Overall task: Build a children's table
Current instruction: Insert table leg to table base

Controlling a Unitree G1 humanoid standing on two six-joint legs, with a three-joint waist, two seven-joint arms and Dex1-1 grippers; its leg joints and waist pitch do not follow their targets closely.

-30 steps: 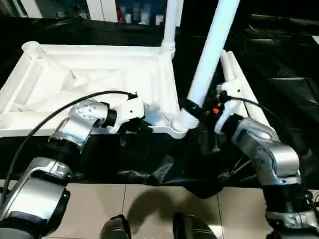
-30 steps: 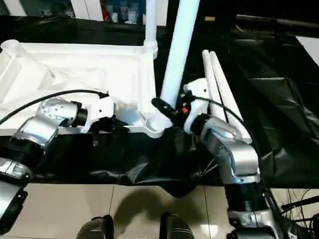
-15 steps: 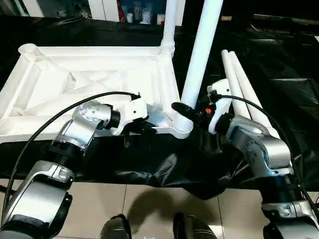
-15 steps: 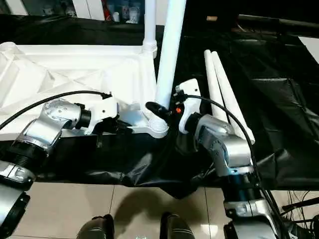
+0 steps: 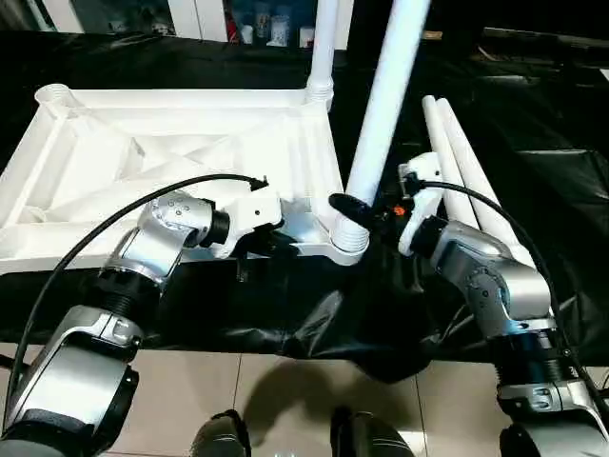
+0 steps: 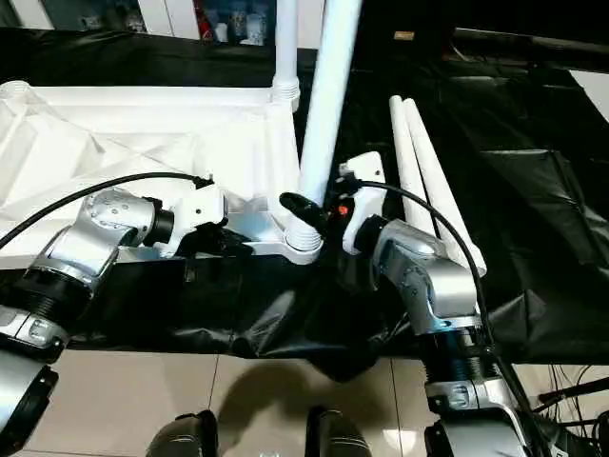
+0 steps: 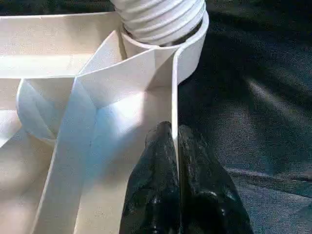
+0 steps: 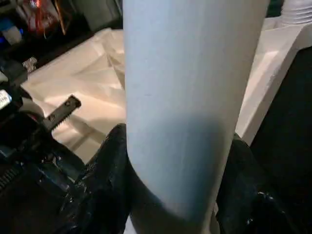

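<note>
The children's table's white tabletop point(image 5: 181, 152) lies ribbed side up on a black sheet. One leg point(image 5: 324, 48) stands in its far right corner socket. A second leg point(image 5: 381, 105) stands in the near right corner socket point(image 5: 344, 244), leaning slightly right. My right gripper point(image 5: 360, 211) is shut on this leg just above the socket, with a black finger point(image 8: 109, 165) on each side of the tube point(image 8: 190, 97). My left gripper point(image 5: 271, 233) is shut on the tabletop's near rim wall point(image 7: 174, 97), a little left of that socket. Two more legs point(image 5: 457, 162) lie side by side to the right.
The black sheet point(image 5: 314, 314) hangs crumpled over the front edge above a tiled floor point(image 5: 285, 390). Black cables point(image 5: 95, 238) loop over both of my forearms. Shelves with small items point(image 5: 257, 24) stand at the back.
The held leg has swung from a stronger rightward lean to nearly upright in the near right socket. The camera has not shifted. My left gripper keeps its hold on the rim.
</note>
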